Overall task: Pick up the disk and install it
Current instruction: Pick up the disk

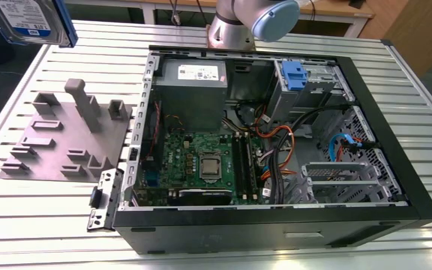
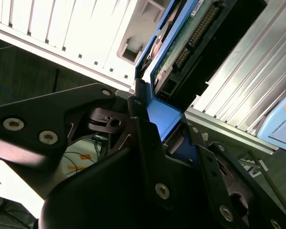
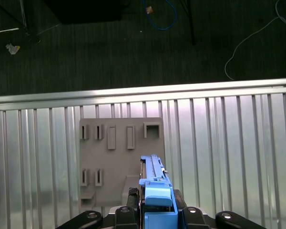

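Closest to me is the open computer case (image 1: 276,230), lying on its side on the slatted metal table (image 1: 396,84) with its insides showing. Inside it come the green motherboard (image 1: 201,163), a tangle of orange and blue cables, and further back the grey power-supply box (image 1: 192,84). Beside that box, towards the exterior view's right, sits the silver drive cage (image 1: 317,84) with its blue latch (image 1: 294,76).

On the exterior view's left, just beside the case, a grey fixture plate (image 1: 58,140) with raised slots rests on the table. I see nothing resting in any of its slots.

Farther off and higher, the disk (image 1: 30,19) hangs in the air at the exterior view's far left, clear of the table and well apart from the case. In the first wrist view the gripper (image 3: 155,210) has it edge-on above the plate. The jaws are closed in from either side against the blue rail, with the drive's connector end pointing away from them in the second wrist view. At the very back stands the arm (image 1: 253,19).

To my eye the pick-up is done and the installing has not begun. The next move likely calls for bringing the disk across to the cage and squaring its rails with the bay before any push, keeping clear of the loose cables.
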Robot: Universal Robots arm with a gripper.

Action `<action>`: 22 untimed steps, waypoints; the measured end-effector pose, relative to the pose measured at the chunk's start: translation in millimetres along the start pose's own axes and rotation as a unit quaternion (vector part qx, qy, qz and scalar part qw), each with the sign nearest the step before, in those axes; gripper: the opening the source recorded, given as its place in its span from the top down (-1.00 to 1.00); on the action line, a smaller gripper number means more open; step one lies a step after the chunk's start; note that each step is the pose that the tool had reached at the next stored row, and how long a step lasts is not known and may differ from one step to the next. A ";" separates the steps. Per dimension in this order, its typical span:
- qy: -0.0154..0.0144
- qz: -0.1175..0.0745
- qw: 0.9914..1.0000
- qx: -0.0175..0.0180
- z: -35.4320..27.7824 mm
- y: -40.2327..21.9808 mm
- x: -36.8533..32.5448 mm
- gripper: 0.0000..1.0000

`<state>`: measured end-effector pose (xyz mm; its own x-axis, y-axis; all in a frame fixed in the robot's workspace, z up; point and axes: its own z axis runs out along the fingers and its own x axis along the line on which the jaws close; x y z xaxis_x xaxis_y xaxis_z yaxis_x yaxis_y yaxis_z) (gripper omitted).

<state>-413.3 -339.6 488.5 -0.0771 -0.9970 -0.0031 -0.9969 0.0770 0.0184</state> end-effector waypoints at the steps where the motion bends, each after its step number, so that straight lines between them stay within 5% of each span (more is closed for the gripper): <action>1: 0.000 0.000 1.000 0.000 0.0 -0.4 0.1 0.27; 22: 0.000 0.000 1.000 0.000 -0.1 -6.0 0.6 0.27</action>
<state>-407.4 -340.7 488.5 -0.0771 -0.9970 -0.0031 -0.9969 0.0771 0.0184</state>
